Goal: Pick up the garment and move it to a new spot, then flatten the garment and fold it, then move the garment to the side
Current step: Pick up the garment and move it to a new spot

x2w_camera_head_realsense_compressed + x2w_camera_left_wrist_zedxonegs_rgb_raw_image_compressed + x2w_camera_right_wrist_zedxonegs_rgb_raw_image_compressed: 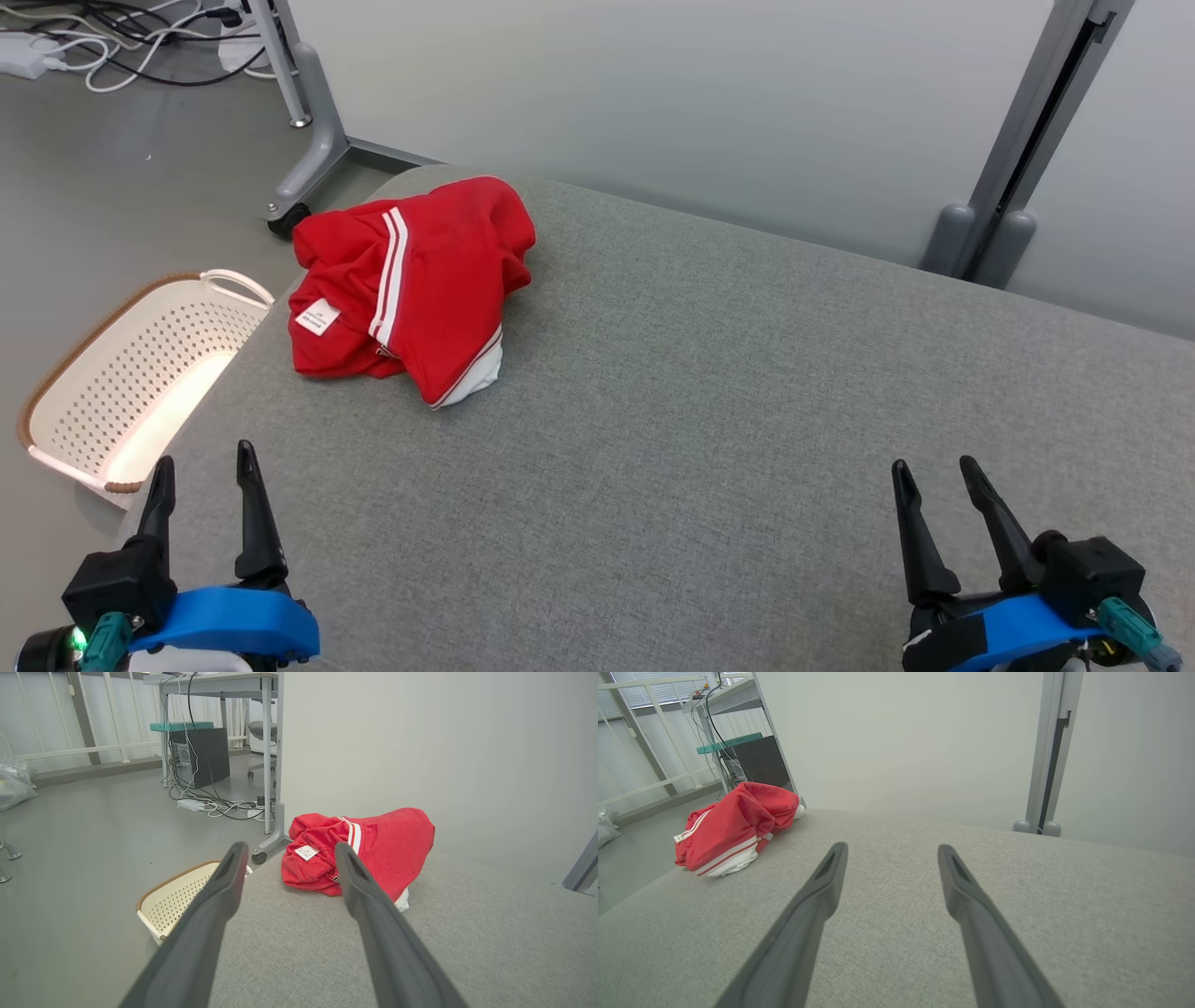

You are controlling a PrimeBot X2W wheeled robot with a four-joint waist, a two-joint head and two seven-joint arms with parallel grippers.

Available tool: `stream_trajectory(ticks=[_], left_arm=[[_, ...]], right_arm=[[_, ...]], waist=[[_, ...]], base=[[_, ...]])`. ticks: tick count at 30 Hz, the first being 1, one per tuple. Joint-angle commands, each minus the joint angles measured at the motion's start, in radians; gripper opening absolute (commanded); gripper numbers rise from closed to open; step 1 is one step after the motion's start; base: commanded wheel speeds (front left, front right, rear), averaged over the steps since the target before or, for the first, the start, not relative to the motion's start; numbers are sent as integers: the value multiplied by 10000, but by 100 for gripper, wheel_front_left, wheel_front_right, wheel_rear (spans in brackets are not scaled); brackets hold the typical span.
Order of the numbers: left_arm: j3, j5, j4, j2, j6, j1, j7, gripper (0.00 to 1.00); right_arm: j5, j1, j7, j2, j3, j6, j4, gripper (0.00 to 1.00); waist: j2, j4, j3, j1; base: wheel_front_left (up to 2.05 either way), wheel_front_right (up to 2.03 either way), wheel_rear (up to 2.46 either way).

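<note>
A red garment [411, 289] with white stripes and a white tag lies crumpled near the far left corner of the grey fabric table [709, 420]. In the left wrist view the garment [383, 844] sits just beyond my fingertips; in the right wrist view the garment [733, 826] lies far to the left. My left gripper [205, 469] stands open at the table's near left edge, nothing between its fingers. At the near right my right gripper [934, 469] is open and empty too. Both are well short of the garment.
A cream perforated basket [131, 373] with a brown rim stands on the floor just left of the table. A partition wall [653, 93] runs behind the table, with grey stand legs [308, 140] and cables on the floor at the far left.
</note>
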Motion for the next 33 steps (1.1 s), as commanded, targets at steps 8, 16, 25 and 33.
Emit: stream_trajectory(ticks=[8,16,25,33], left_arm=[[129,-161,38,100,93,77,-175,100],[212,-376,304,369,-187,-1023,-357,100],[550,-584,1230,1222,-610,-3896,-547,100],[729,-731,2332,1943,-910,-6232,-432,100]], right_arm=[[27,-33,1,-63,59,4,26,100],[-264,-266,145,-63,-52,4,-129,100],[-795,-836,496,-166,-197,4,-780,100],[-1060,-1194,738,-579,-648,3,-1545,100]], waist=[[0,67,67,0],[0,-437,477,0],[0,-1717,1779,0],[0,-2661,3042,0]], base=[[0,0,0],[0,0,0],[0,0,0],[0,0,0]])
